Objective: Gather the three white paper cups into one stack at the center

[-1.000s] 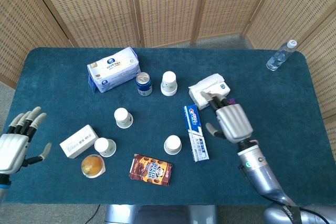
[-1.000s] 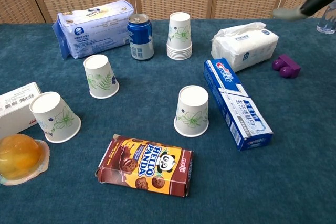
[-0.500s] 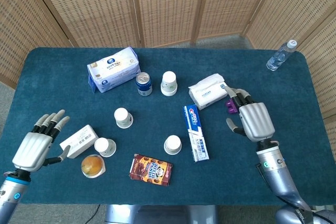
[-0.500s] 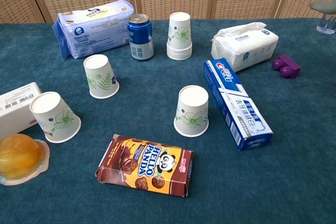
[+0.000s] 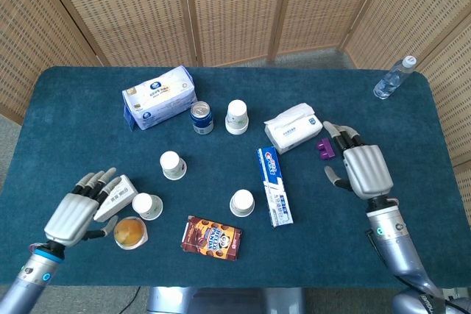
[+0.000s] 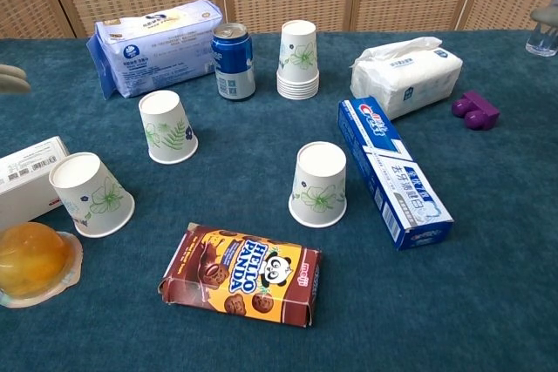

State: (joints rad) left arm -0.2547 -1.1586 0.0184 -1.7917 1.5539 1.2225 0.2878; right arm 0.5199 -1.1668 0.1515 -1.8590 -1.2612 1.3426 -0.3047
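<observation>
Cups first: from the head view, 3 single upturned paper cups sit apart, the left cup (image 5: 147,206), the middle cup (image 5: 172,165) and the near-centre cup (image 5: 241,202). Left hand (image 5: 77,212) hovers splayed and empty beside the left cup; right hand (image 5: 360,168) is likewise spread, holding nothing. From the chest view, barely a fingertip of either hand shows, I think. Best approach: wrap the left cup (image 6: 91,193) low around its wall, lift straight, then lower squarely over the near-centre cup (image 6: 319,184).
</observation>
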